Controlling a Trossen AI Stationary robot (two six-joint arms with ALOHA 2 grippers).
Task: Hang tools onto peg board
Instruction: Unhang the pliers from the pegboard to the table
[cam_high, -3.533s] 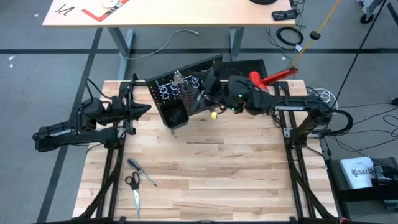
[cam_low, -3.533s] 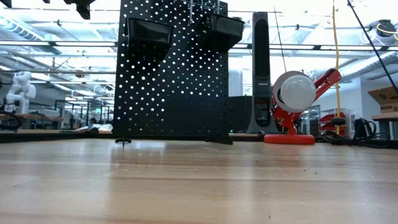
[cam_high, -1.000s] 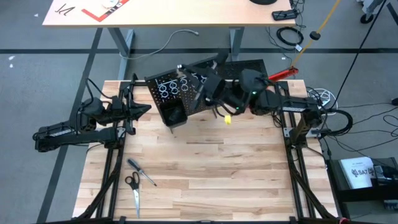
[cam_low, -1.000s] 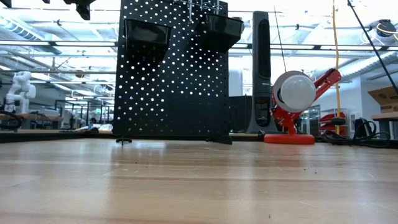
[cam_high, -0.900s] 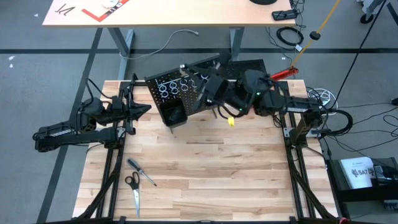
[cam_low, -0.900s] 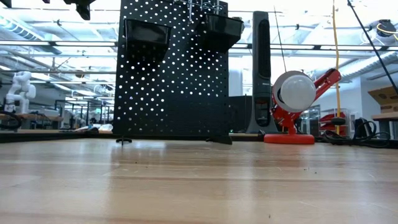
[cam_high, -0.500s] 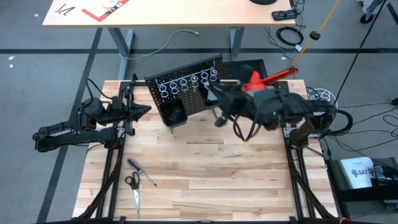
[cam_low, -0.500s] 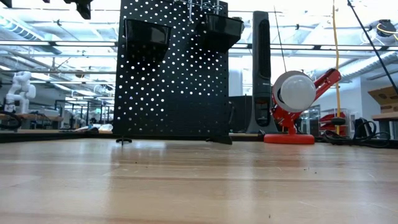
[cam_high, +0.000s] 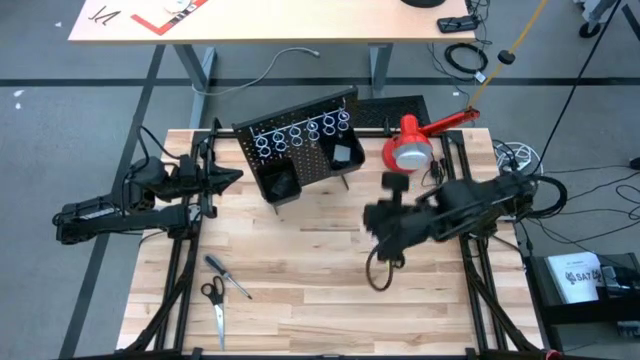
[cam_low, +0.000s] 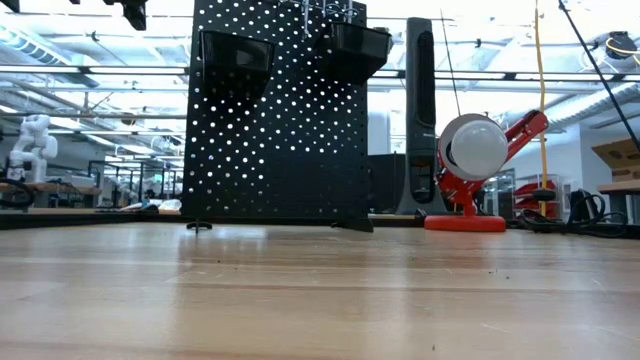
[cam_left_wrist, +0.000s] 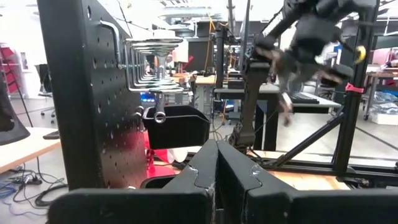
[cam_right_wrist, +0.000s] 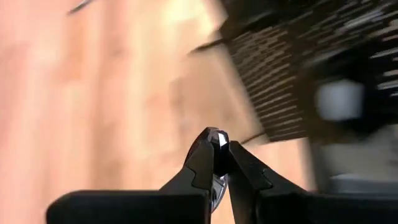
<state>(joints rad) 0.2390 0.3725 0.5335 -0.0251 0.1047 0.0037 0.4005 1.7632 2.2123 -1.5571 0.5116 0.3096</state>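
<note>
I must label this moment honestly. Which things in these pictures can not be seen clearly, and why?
- Right gripper, high view: motion blur; whether the dark loop below it is a cable or a tool is unclear.
- Right wrist view: the board and table are smeared by motion.
- Scissors and screwdriver, high view: too small for detail.
- Low view: the top edge cuts off the rings; both grippers are outside it.
- Left gripper: shut; the board hides what is behind it.

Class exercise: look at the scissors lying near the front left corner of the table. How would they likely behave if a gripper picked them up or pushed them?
The scissors lie flat on the table, so they would probably slide, not roll. The thin blades look stiff, likely metal. Lying this low, they may be awkward to pinch, and might pivot if held by one handle.
</note>
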